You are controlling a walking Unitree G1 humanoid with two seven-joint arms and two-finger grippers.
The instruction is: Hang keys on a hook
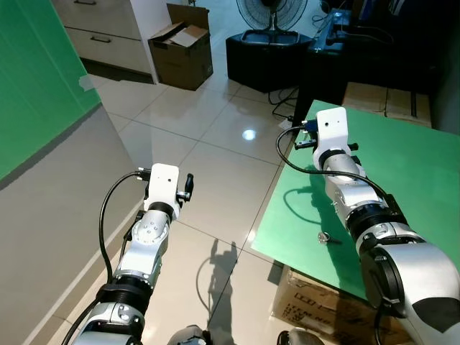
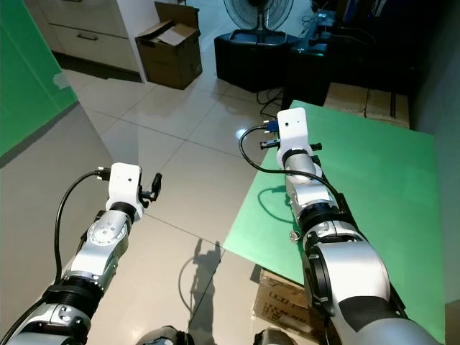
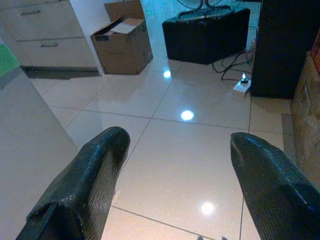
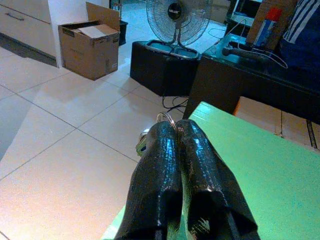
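1. A green table (image 1: 402, 180) stands on the robot's right, over a glossy pale tiled floor (image 1: 208, 144) that mirrors ceiling lights.
2. The right gripper (image 4: 172, 131) is held above the left part of the table, its two black fingers pressed together on the keys (image 4: 159, 121); a metal ring and a bit of the bunch peek out at the fingertips.
3. A small metal piece (image 1: 325, 237) lies on the table by its near edge, just beside the right arm; what it is cannot be made out.
4. The left gripper (image 3: 175, 145) hangs over the floor to the left of the table, fingers spread wide and holding nothing.
5. Beyond the table's far end stand a dark desk (image 4: 250, 75), a black box (image 1: 267, 59) with a fan (image 4: 175, 20) on it, and cables (image 1: 280, 100) on the floor.
6. Further left of the table are an open cardboard box (image 1: 181, 52) and white drawers (image 1: 100, 32).
7. A green-and-grey wall panel (image 1: 43, 115) runs well apart from the table, on the left.
8. Cardboard boxes (image 1: 323, 305) sit under the table.
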